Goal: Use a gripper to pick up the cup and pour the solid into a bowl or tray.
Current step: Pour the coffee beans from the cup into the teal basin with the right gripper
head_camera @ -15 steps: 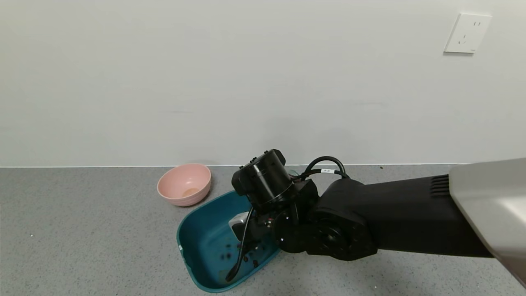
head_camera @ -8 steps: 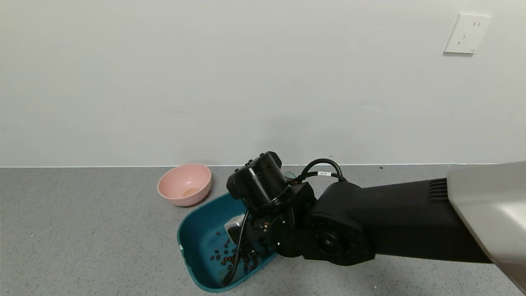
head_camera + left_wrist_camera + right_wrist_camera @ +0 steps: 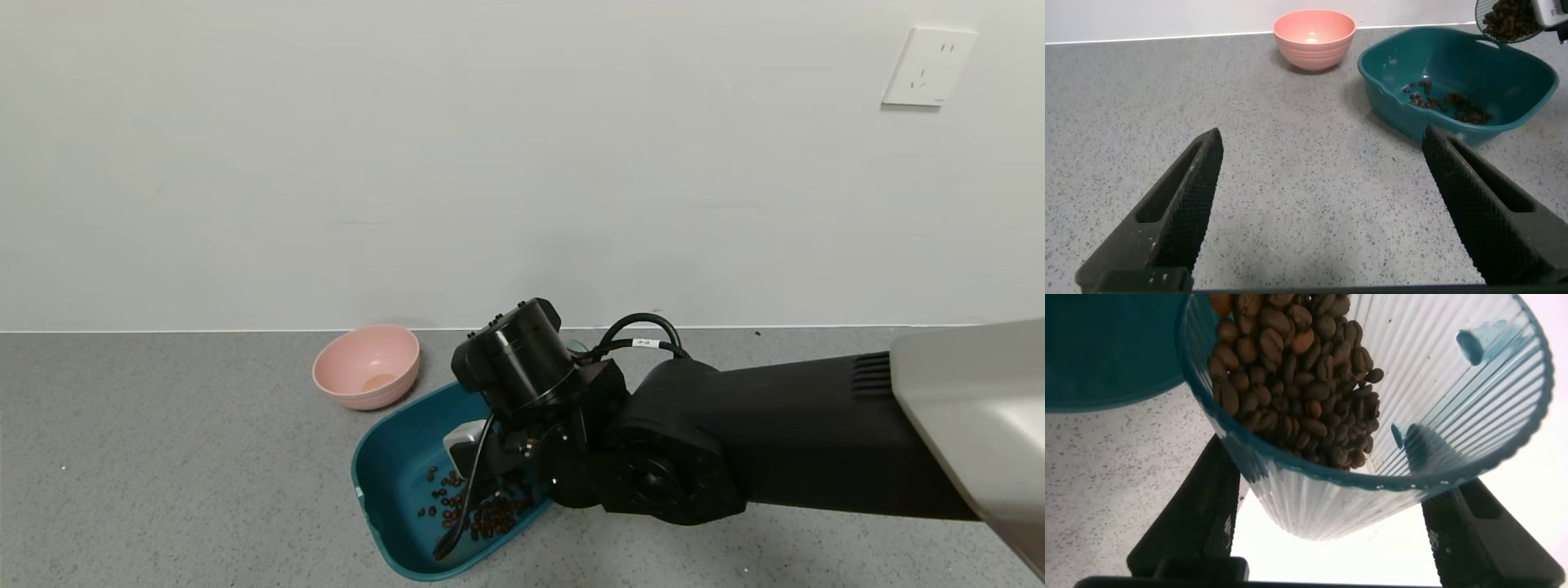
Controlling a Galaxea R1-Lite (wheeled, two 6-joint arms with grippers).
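My right gripper point(image 3: 1331, 510) is shut on the ribbed blue-grey cup point(image 3: 1437, 392), one finger on each side of its wall. The cup is tipped over the teal tub point(image 3: 392, 465), and brown beans point(image 3: 1298, 367) are heaped at its lower lip. In the head view the black wrist point(image 3: 514, 359) hides the cup and fingers. A scatter of beans point(image 3: 482, 510) lies on the tub floor. The left wrist view shows the cup point(image 3: 1511, 16) above the tub point(image 3: 1454, 73). My left gripper point(image 3: 1323, 196) is open and empty, well above the counter, well short of the tub.
A round pink bowl point(image 3: 367, 376) stands just behind and left of the tub, near the wall; it also shows in the left wrist view point(image 3: 1315, 37). The grey speckled counter point(image 3: 163, 474) stretches left of the tub. My right forearm point(image 3: 775, 441) crosses the right side.
Many more beans have dropped into the tub. The right wrist has shifted slightly left and turned further over the tub.
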